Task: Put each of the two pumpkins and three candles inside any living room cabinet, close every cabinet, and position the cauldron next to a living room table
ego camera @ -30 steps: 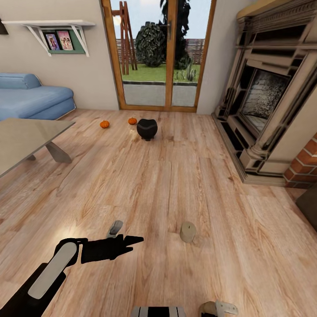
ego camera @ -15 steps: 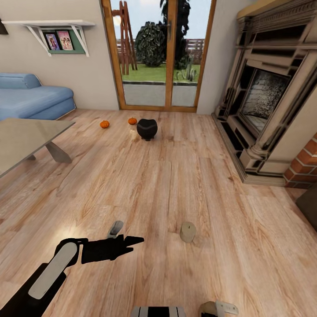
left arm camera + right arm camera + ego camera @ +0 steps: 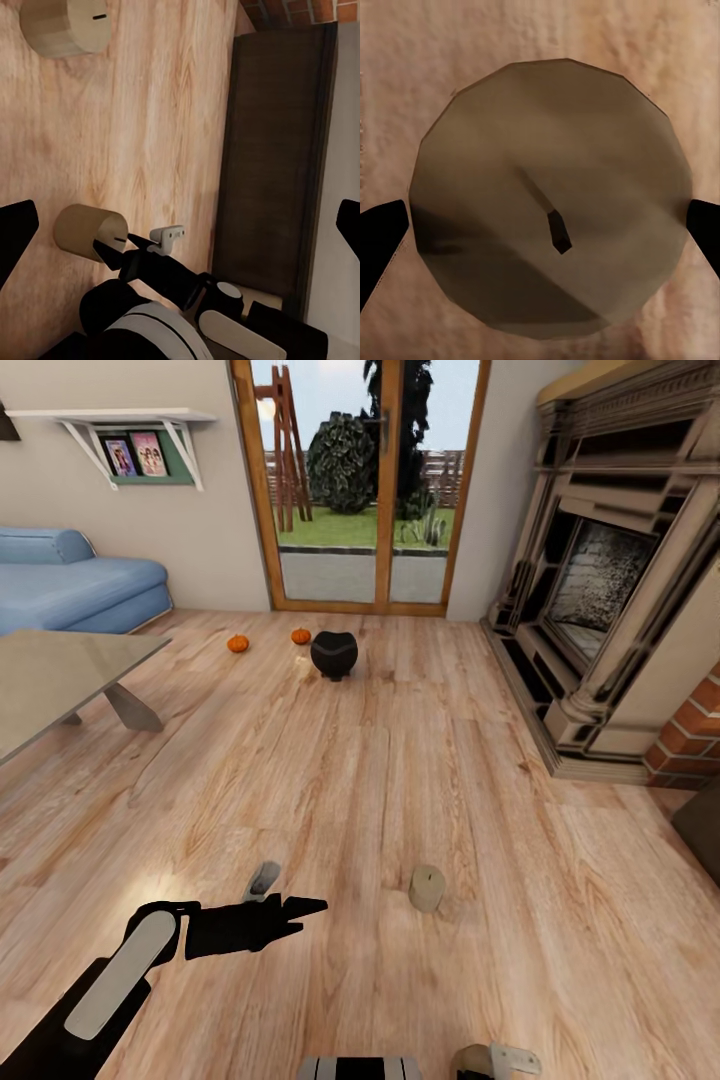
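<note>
Directly beneath the right pincer (image 3: 540, 225), candle (image 3: 551, 199) between spread fingertips.

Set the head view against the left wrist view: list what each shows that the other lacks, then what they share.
Head view: two pumpkins, the cauldron, the table, sofa, fireplace and left gripper. Left wrist view: the right arm reaching over a second candle, and the cabinet along its length. Shared: the wood floor and the free-standing candle.
</note>
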